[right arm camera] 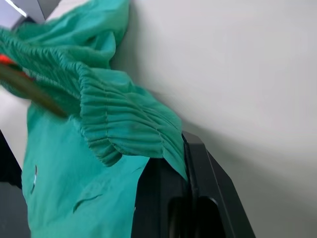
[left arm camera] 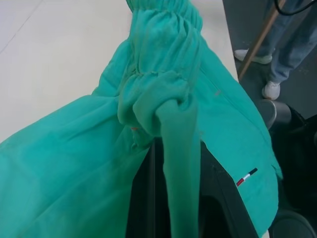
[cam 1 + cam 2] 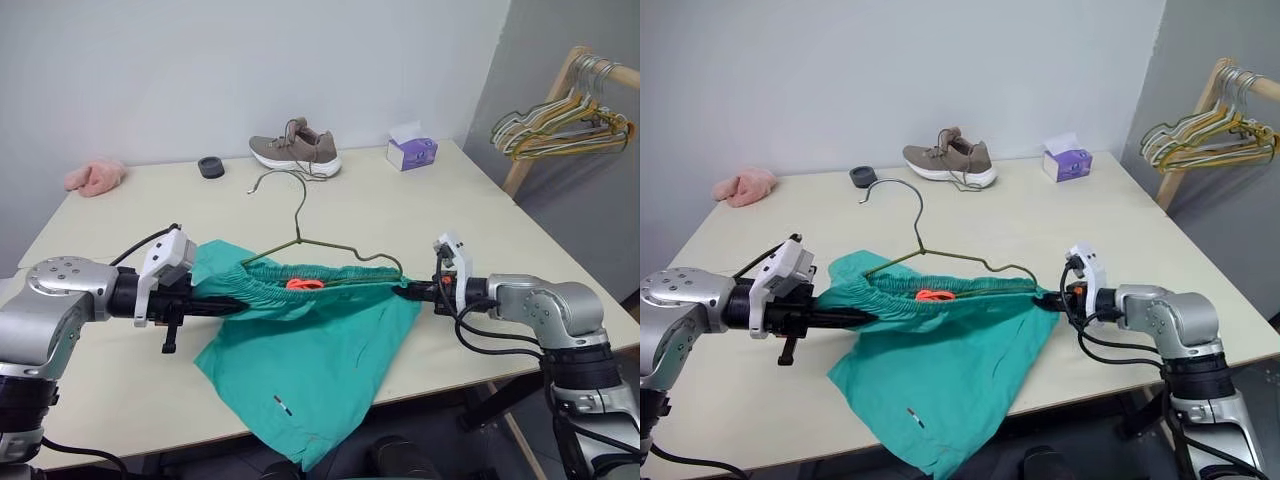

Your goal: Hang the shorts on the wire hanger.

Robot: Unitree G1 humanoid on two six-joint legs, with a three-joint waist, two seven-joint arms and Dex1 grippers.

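Shorts [image 3: 310, 350]: soft, light, limp teal fabric, stretched by the waistband near the surface's [image 3: 450, 215] front edge, legs drooping over it. I have left fingers [image 3: 228, 307] and right fingers [image 3: 410, 290] pinched on opposite waistband ends, the firmest hold. Wire hanger [image 3: 300, 240] sits partly inside the waistband.

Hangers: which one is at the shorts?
The single thin olive-grey wire hanger sitting partly inside the teal shorts' waistband; the other hangers hang bunched on the wooden rack.
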